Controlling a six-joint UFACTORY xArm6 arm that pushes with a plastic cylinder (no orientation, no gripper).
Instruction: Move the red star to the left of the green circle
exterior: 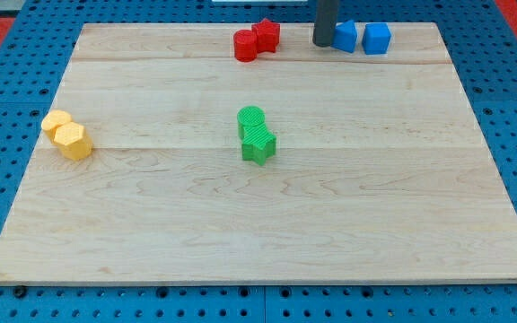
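Note:
The red star point(267, 35) sits near the view's top edge of the wooden board, touching a red round block point(245, 46) on its left. The green circle point(251, 120) is near the board's middle, with a green star point(258, 144) touching it just below. My tip point(323, 42) is at the view's top, to the right of the red star with a gap between them, and right beside a blue block point(345, 37).
A second blue block point(377, 39) stands right of the first. Two yellow blocks point(56, 123) point(74, 141) sit touching near the board's left edge point(39, 152). A blue pegboard surrounds the board.

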